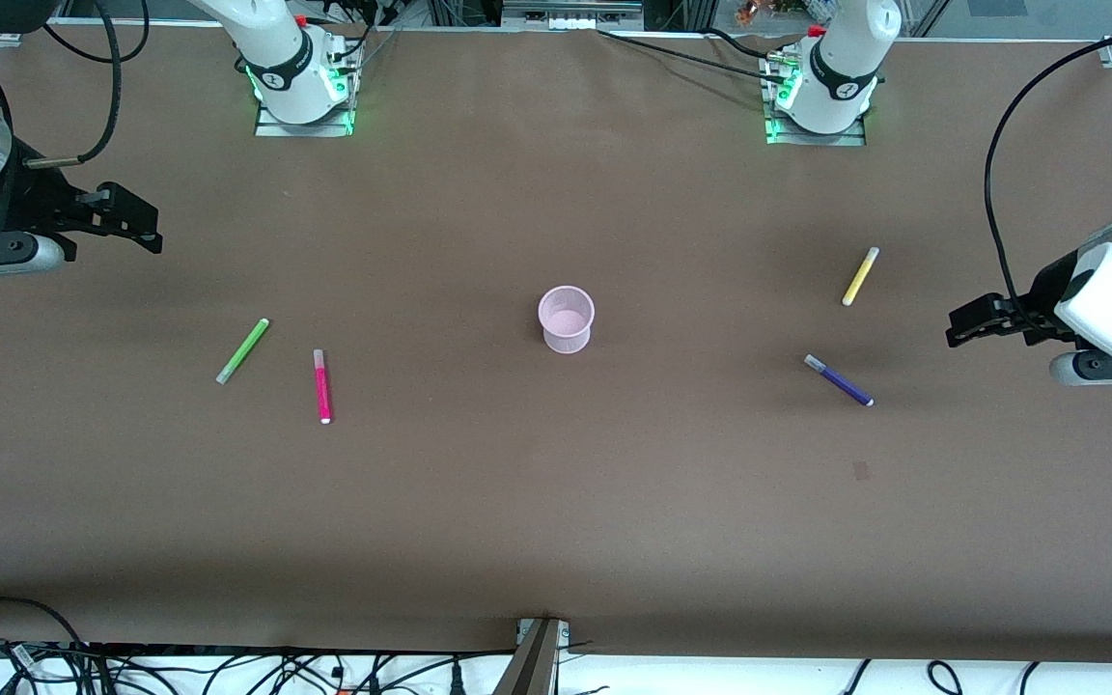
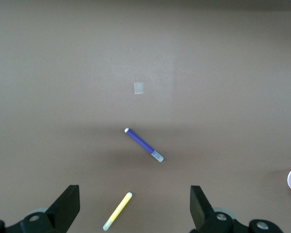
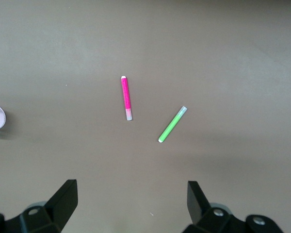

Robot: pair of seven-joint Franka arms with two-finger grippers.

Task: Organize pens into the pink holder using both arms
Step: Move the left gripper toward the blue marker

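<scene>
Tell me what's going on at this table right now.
Nothing is being handled yet. A small round pale pink plastic cup stands empty mid-table. Four slim marker pens lie flat: lime green and magenta toward the right arm's end, yellow and dark purple toward the left arm's end. The right tool and left tool hang open over their ends of the table, holding nothing.
</scene>
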